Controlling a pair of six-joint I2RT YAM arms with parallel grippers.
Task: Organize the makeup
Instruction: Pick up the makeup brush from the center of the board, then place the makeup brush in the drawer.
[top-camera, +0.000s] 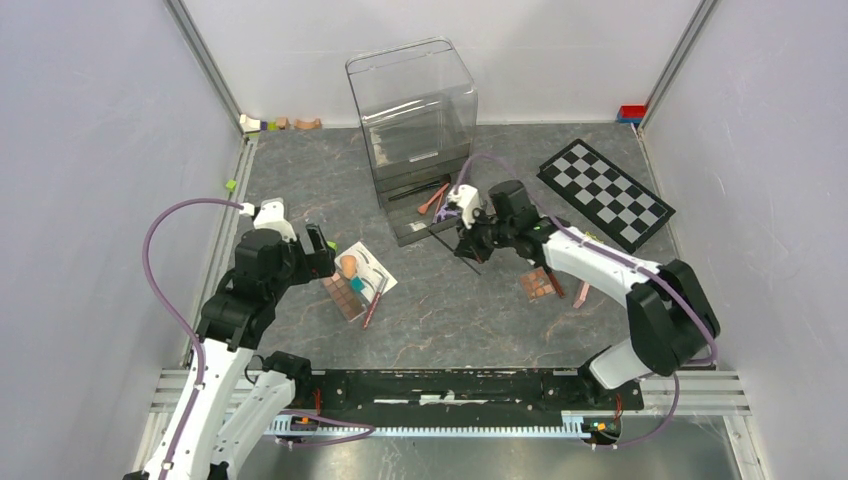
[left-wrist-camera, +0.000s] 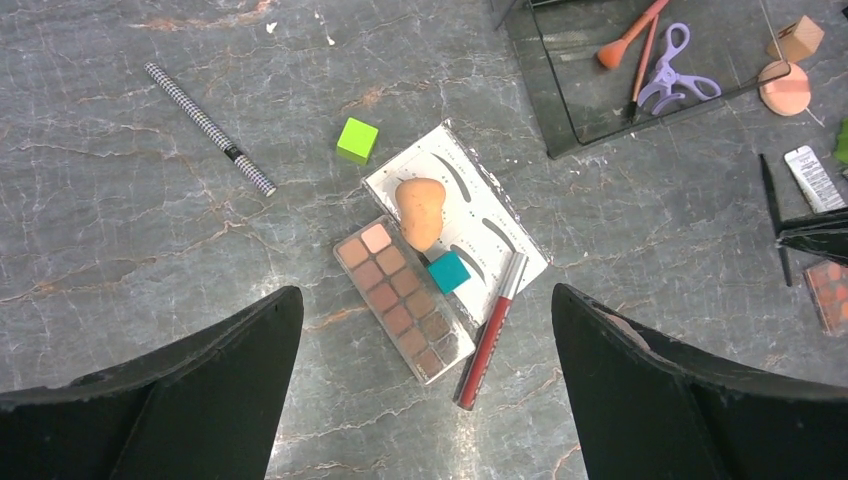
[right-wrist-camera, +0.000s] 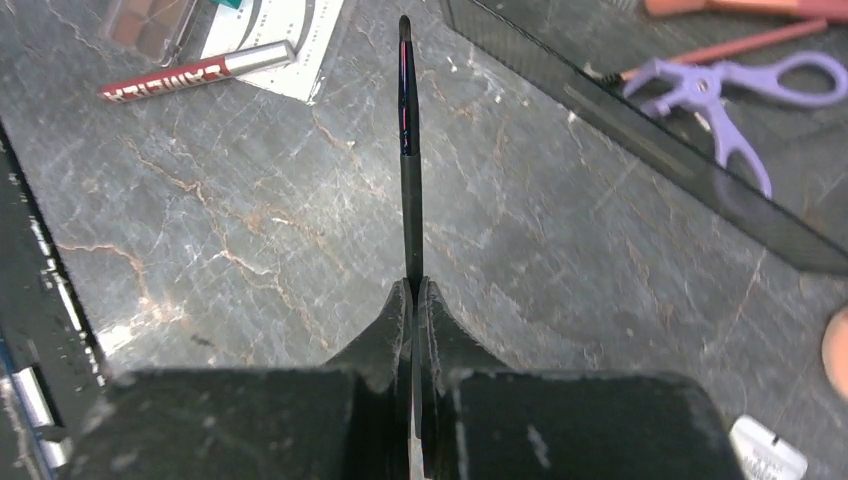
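left gripper (left-wrist-camera: 425, 292): fingers (left-wrist-camera: 200, 400) spread wide, holding nothing, hanging over the palette cluster; left of centre in the top view.
right gripper (right-wrist-camera: 413, 292): pinched tight on a black pencil (right-wrist-camera: 405, 150), which sticks straight out past the tips; centre of the top view, just in front of the tray.
black pencil tip: over bare table (right-wrist-camera: 250, 220); can't tell if it touches.
palette (left-wrist-camera: 405, 300): brown shades, flat on the table, centre of the left wrist view, long edge against the eyebrow card (left-wrist-camera: 485, 205).
sponge (left-wrist-camera: 420, 210): peach, lying on the card, lower end near the palette's top corner.
teal cube (left-wrist-camera: 448, 271): on the card, touching the palette's side.
red tube (left-wrist-camera: 490, 330): slanted, upper end on the card's lower edge, rest on the table, right of the palette.
checked pencil (left-wrist-camera: 210, 128): upper left of the left wrist view, alone, well apart from the cluster.
green cube (left-wrist-camera: 357, 140): just beside the card's upper left corner.
tray (left-wrist-camera: 590, 105): clear, upper right of the left wrist view; holds lilac scissors (left-wrist-camera: 672, 75), an orange-tipped brush (left-wrist-camera: 625, 40) and a pink pencil (left-wrist-camera: 645, 62).
round puff (left-wrist-camera: 785, 88): at the tray's right corner; in or out, can't tell.
second palette (top-camera: 540, 285): lower right of centre in the top view, beside the right arm.
clear box (top-camera: 415, 100): top centre, behind the tray.
checkerboard (top-camera: 605, 195): upper right, well apart from the makeup.
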